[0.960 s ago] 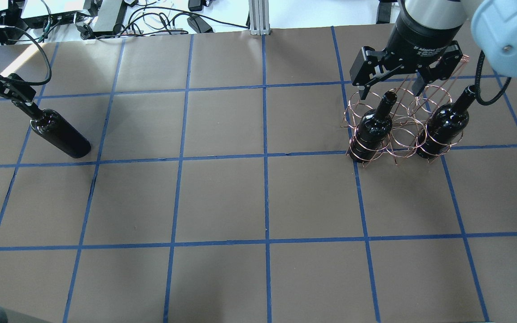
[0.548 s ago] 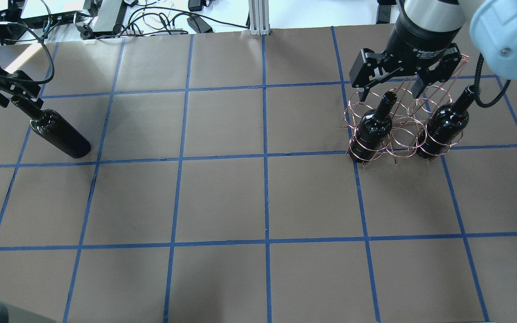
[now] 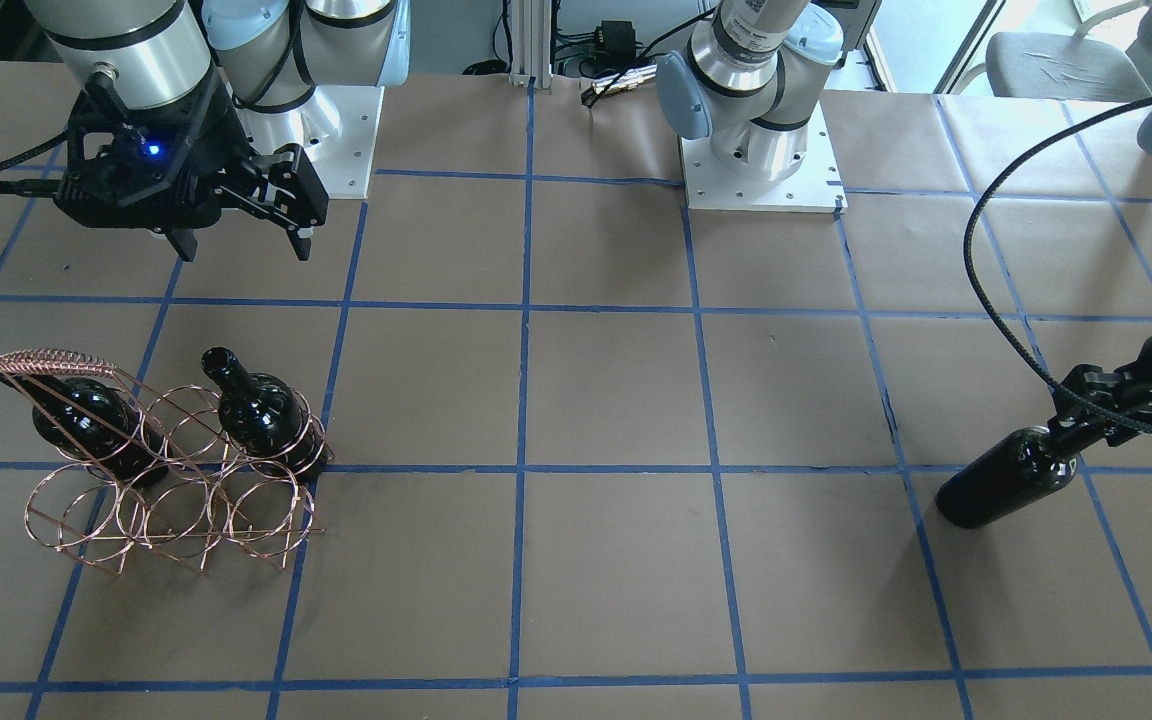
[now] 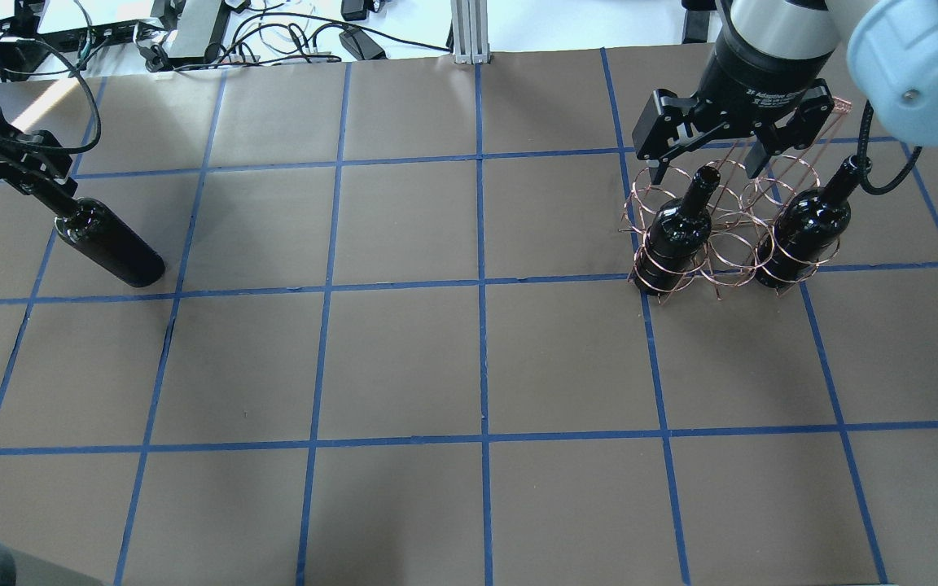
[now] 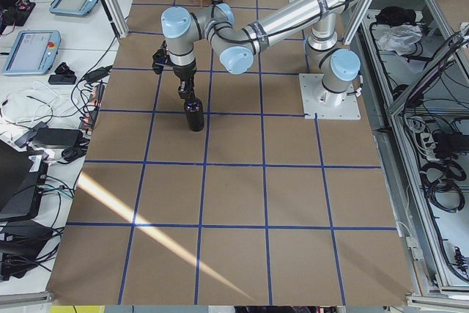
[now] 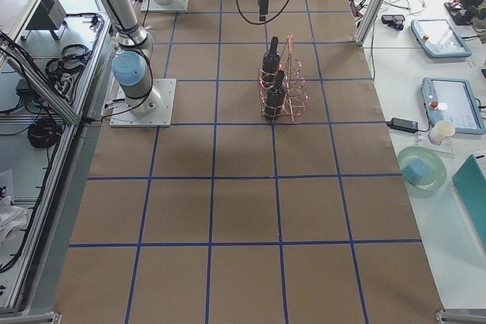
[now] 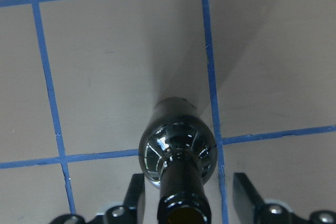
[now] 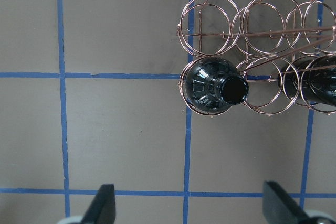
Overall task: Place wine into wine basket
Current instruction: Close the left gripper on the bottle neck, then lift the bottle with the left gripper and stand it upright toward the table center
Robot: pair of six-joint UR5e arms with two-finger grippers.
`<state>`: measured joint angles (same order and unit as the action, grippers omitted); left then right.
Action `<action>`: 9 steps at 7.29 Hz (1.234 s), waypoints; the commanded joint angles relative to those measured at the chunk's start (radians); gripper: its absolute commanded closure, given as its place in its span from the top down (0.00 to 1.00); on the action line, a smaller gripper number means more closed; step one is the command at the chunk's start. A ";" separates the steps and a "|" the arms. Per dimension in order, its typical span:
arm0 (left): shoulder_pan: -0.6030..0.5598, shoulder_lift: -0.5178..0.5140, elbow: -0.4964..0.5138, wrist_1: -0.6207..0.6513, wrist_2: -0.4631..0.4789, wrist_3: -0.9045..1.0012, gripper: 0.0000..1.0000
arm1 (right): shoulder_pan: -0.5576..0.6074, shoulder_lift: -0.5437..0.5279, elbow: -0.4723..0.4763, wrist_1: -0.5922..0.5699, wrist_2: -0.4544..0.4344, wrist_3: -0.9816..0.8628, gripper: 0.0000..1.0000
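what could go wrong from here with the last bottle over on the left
1. The left gripper straddles the neck of the wine with gaps on both sides; an uneven close may tip the upright bottle.
2. The neck is glossy glass, so it might slip when lifted.
3. The wine basket is thin wire, and the right gripper hangs open close by; lowering a bottle could snag a ring or meet that arm.

Overhead: we look forward and down; wine basket [image 4: 725, 232] upper right.
Front-facing: we look from across; wine basket lower left.
Sides: far, along the table [image 5: 234, 196].
Wrists: close, straight down.
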<state>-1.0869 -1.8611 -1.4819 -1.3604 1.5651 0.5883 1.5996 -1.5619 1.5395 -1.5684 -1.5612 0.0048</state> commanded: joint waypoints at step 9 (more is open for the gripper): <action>-0.265 0.353 -0.162 -0.344 -0.079 -0.495 0.00 | 0.000 -0.003 -0.001 0.004 -0.008 0.007 1.00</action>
<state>-1.2558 -1.5902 -1.5558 -1.6891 1.5032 0.2776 1.6000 -1.5629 1.5392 -1.5649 -1.5625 0.0085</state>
